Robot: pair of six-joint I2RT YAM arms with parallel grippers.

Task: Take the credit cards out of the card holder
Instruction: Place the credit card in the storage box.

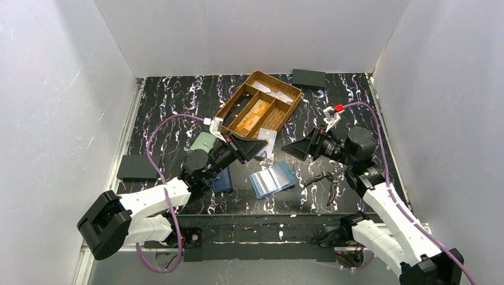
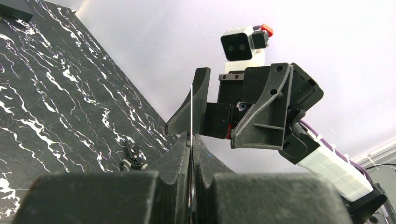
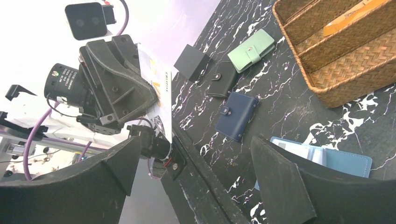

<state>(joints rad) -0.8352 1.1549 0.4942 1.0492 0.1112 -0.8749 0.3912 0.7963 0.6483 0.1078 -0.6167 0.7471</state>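
Observation:
The light blue card holder [image 1: 272, 180] lies open on the black marbled table, and its edge also shows in the right wrist view [image 3: 343, 161]. My left gripper [image 1: 260, 147] is shut on a credit card [image 1: 268, 142], pale with yellow print, held up above the table. From the right wrist the card [image 3: 159, 88] shows its face; from the left wrist it is a thin edge-on line [image 2: 191, 109] rising from the left gripper's [image 2: 192, 136] pressed jaws. My right gripper [image 1: 292, 147] faces it, open and empty, and its fingers [image 2: 198, 100] stand just short of the card. Its jaws [image 3: 196, 140] stand wide apart.
A wicker basket [image 1: 236, 100] at the back holds orange-gold cards [image 1: 257, 113]. A pale green wallet [image 1: 203, 142] and a navy wallet [image 1: 224, 180] lie left of the holder. Black boxes sit at the back and the left edge [image 1: 136, 167]. A pair of black-handled pliers [image 1: 318, 178] lies right of the holder.

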